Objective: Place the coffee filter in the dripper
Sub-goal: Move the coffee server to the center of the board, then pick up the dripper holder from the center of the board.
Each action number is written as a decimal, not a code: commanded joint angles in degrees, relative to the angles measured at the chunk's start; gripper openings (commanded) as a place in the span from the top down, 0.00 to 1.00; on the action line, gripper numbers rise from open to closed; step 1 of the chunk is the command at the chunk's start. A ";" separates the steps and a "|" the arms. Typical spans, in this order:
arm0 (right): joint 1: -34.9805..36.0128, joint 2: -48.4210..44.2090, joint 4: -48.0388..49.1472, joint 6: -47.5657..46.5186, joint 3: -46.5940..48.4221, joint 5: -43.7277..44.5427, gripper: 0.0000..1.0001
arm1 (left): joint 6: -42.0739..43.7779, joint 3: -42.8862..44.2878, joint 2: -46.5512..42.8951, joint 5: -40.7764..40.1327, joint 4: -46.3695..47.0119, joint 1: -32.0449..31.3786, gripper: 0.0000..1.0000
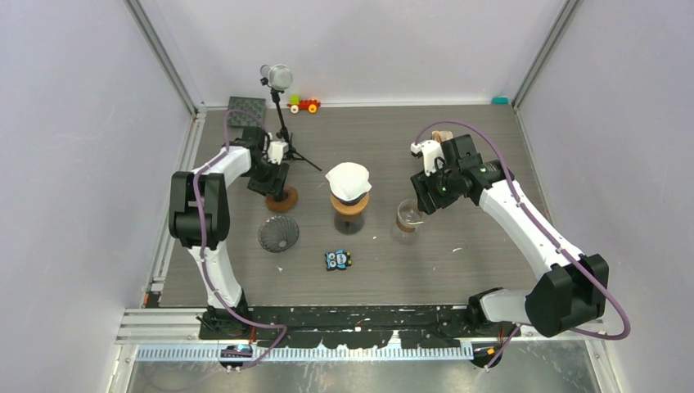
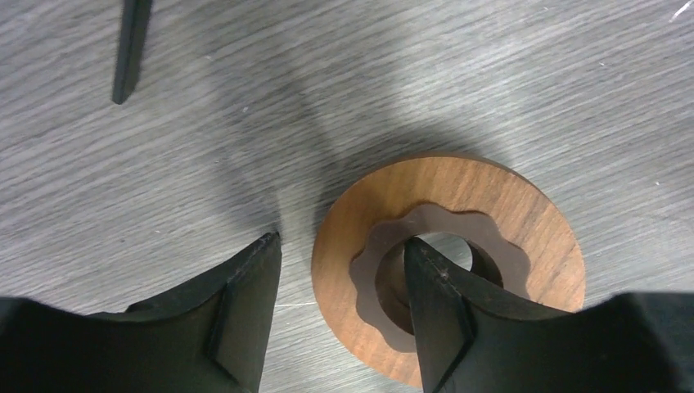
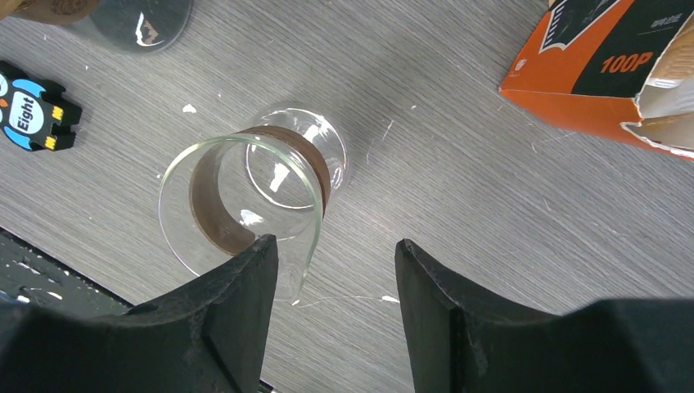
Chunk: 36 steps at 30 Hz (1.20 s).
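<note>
Top external view: white coffee filter point(image 1: 349, 180) sits in the dripper point(image 1: 350, 205) at table centre; left gripper point(image 2: 340, 247) open, straddling a wooden ring point(image 2: 507, 205); right gripper point(image 3: 335, 250) open, empty, beside a glass cup point(image 3: 237, 205).

The filter point(image 1: 348, 179) on the carafe point(image 1: 349, 214) stood mid-table, open from above and from the near side. To its left the microphone stand point(image 1: 283, 123) rose tall, one leg reaching toward the centre — a bar to low sweeps there. A ribbed black cone point(image 1: 278, 234) and an owl toy point(image 1: 337, 259) lay in front, with bare table between them. The glass point(image 3: 241, 201) stood between the right gripper point(image 3: 335, 270) and the carafe — just beside its spread jaws. An orange box point(image 3: 589, 74) crowded the far right.
</note>
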 commanded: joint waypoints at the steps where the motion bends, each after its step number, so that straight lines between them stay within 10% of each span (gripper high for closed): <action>1: -0.04 -2.31 -0.17 0.21 0.87 1.33 0.40 | -0.46 -1.97 -2.34 1.21 0.91 -0.20 0.44; 20: -0.14 -2.29 -1.14 0.47 1.30 0.48 0.41 | 0.14 -5.69 -10.74 2.78 0.93 -0.02 0.61; 27: -0.15 -2.47 -0.94 0.40 0.29 -0.15 0.41 | 0.32 -4.52 -8.11 0.62 1.35 -0.02 0.28; 36: -0.15 -2.37 -0.72 0.38 -0.55 -0.25 0.41 | -0.21 -3.08 -3.15 2.22 0.84 -0.01 0.28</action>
